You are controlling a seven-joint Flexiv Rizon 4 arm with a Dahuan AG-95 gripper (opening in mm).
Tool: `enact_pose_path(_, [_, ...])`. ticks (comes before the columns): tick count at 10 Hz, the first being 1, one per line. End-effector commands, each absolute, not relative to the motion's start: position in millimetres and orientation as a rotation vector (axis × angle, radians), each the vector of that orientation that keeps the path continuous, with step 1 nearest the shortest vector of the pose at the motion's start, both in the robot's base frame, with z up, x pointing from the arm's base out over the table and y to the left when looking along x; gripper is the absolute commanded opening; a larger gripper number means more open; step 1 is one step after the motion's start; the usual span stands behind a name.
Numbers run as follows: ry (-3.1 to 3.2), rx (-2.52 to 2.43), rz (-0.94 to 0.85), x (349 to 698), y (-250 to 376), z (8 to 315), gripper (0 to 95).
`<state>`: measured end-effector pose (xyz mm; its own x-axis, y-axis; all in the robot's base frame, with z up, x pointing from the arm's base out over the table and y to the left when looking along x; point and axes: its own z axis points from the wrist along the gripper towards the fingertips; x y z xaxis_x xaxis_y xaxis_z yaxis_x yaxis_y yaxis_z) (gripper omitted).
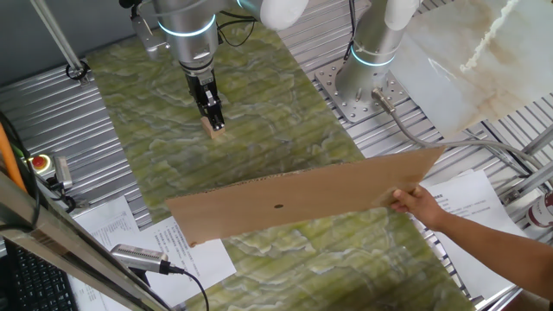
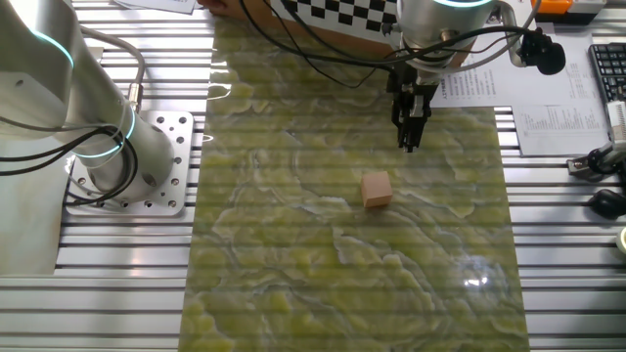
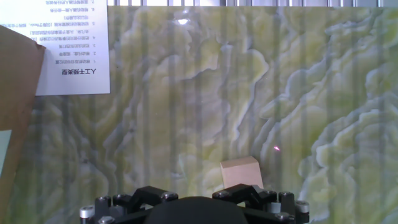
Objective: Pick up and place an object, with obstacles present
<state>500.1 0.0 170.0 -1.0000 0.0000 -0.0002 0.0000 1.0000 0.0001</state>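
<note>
Scanning left to right in the one fixed view, you find the gripper [image 1: 212,111] over the green marbled mat [image 1: 259,104], the wooden cube [image 1: 216,132] resting on the mat well below its fingertips and apart from them. The other fixed view shows the cube [image 2: 376,189] slightly offset from the gripper line, toward the mat's middle. Finger spacing appears wide; they are parted. Further right, a hand [image 1: 416,206] holds the cardboard sheet [image 1: 302,203] across the mat, well apart from the cube.

Pincer [image 1: 214,120] well above wooden cube [image 1: 217,131]; hand [image 1: 416,206] holds cardboard sheet [image 1: 302,203] tilted over mat [image 1: 268,130].
</note>
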Motion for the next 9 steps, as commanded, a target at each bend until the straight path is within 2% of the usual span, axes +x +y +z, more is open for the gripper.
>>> enact_pose_path(1, [3.142,0.0,0.0,500.0,0.0,170.0,95.0])
enact_pose_path(2, [3.13,-0.096,-0.247,500.0,0.0,169.9,0.0])
enact_pose_path(9, [3.135,-0.105,-0.254,500.3,-0.3,168.9,0.0])
